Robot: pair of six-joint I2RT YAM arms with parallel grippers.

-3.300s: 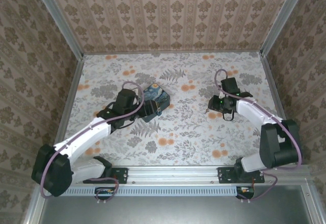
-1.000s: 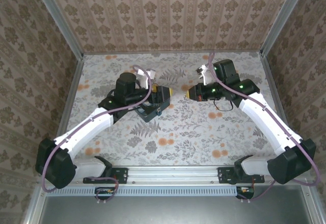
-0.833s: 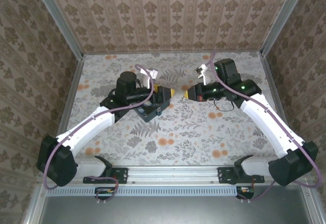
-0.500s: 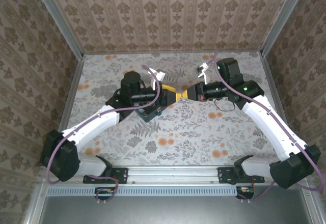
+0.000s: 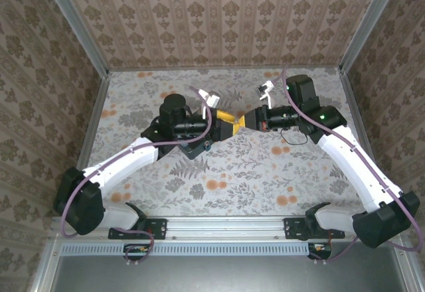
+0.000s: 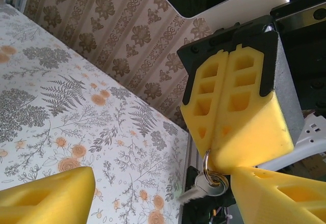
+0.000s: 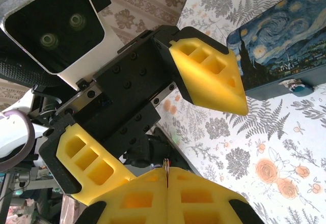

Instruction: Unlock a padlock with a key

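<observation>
Right yellow-fingered gripper [image 6: 218, 155] clenched on small silver key [image 6: 201, 189], left gripper [image 7: 187, 142] spread wide, tiny teal metal padlock [image 7: 294, 85] at five o'clock of starry-night box [image 7: 270, 51].

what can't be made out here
- Padlock: too small in the right wrist view; locked or open is unreadable.
- Key: left wrist view, blade tip blurs into shadow below the shut right end effector.
- Painted box: cut off by the frame edge, right wrist view.
</observation>
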